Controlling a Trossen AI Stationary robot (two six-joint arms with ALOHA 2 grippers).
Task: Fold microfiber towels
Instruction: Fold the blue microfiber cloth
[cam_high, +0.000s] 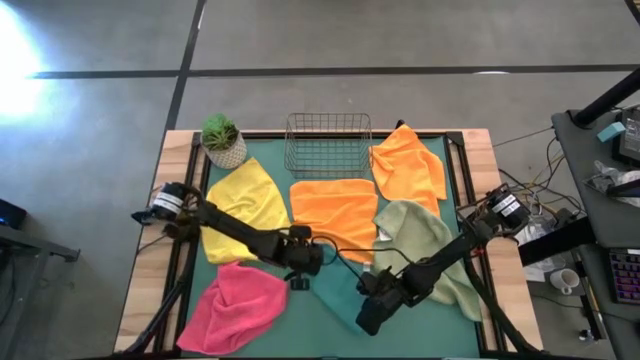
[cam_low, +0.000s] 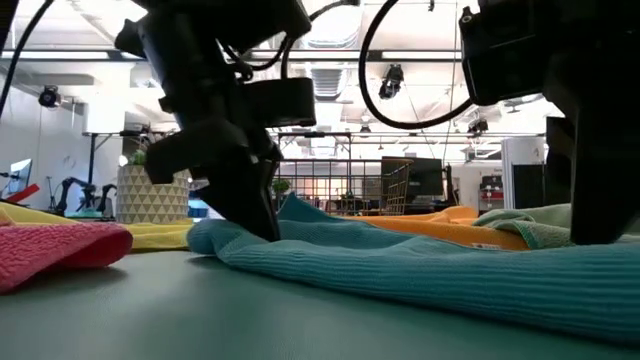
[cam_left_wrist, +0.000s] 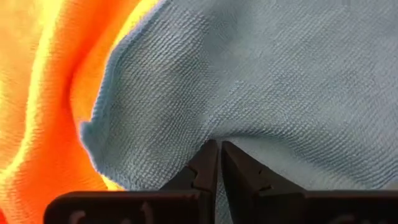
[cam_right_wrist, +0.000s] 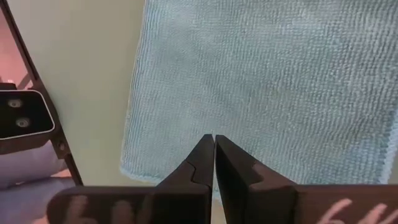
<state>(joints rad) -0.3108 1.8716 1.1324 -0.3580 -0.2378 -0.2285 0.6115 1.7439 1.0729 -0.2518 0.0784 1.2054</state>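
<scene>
1. The step in hand looks like the first fold of the soft teal microfiber towel (cam_high: 340, 290), which lies flat near the front edge of the green surface (cam_high: 270, 318), between the pink towel (cam_high: 235, 300) at the front-left corner and the pale sage green towel (cam_high: 425, 245) on the right; its back edge touches the spread orange towel (cam_high: 333, 210) at the centre.
2. The left gripper (cam_high: 298, 282) is down at the teal towel's left back corner, its fingers pressed together on a pinch of the cloth, just beside the orange towel's edge; the low view shows that corner bunched up at its tip.
3. The right gripper (cam_high: 368, 318) sits at the towel's front edge near the surface's front edge, fingers pressed together; whether cloth is caught between them I cannot tell.
4. Next, I judge, both corners need lifting together and carrying across to the opposite edge, kept level so the edges meet; a one-sided grip would drag the towel askew.
5. A yellow towel (cam_high: 248, 198) and a second orange towel (cam_high: 408, 165) wait nearer the back edge.
</scene>
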